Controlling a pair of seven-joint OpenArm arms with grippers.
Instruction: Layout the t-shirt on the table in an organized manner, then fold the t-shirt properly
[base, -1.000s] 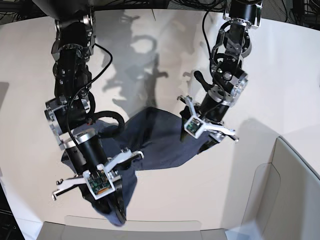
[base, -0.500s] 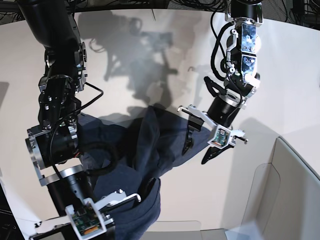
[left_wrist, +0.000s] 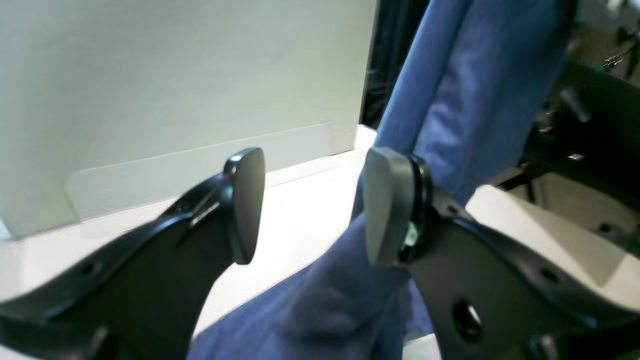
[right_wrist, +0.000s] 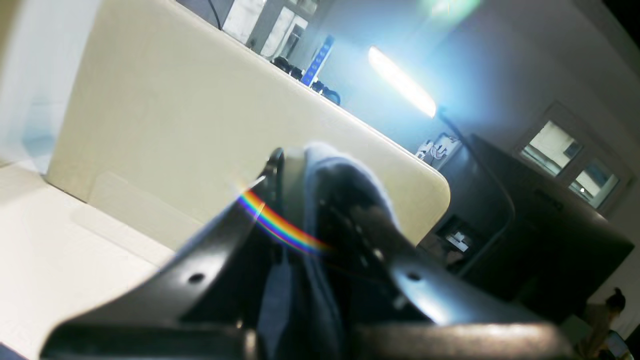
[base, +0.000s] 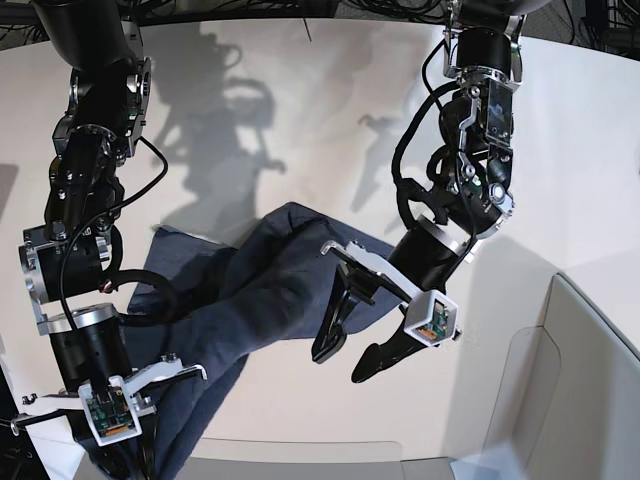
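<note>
The dark navy t-shirt (base: 250, 300) runs as a bunched band from mid-table down to the bottom-left corner. There my right gripper (base: 122, 458) is shut on one end of it. In the right wrist view the jaws (right_wrist: 320, 170) are pinched together on a fold of the dark t-shirt (right_wrist: 345, 185). My left gripper (base: 347, 357) hangs open just right of the shirt's near edge. In the left wrist view its pads (left_wrist: 246, 205) stand wide apart around nothing. The blue t-shirt (left_wrist: 450, 100) rises behind the right finger and lies below it. The off-white table (base: 300, 120) is bare beyond the shirt.
A grey-beige bin wall (base: 590, 380) stands at the right front of the table. The same kind of wall (left_wrist: 175, 75) fills the left wrist view's background, and a wall (right_wrist: 200, 115) shows behind the right gripper. Arm cables and shadows fall on the far tabletop.
The right gripper has drawn its end of the shirt toward the lower left, stretching the cloth out. The open left gripper has swung up and left to the shirt's near edge.
</note>
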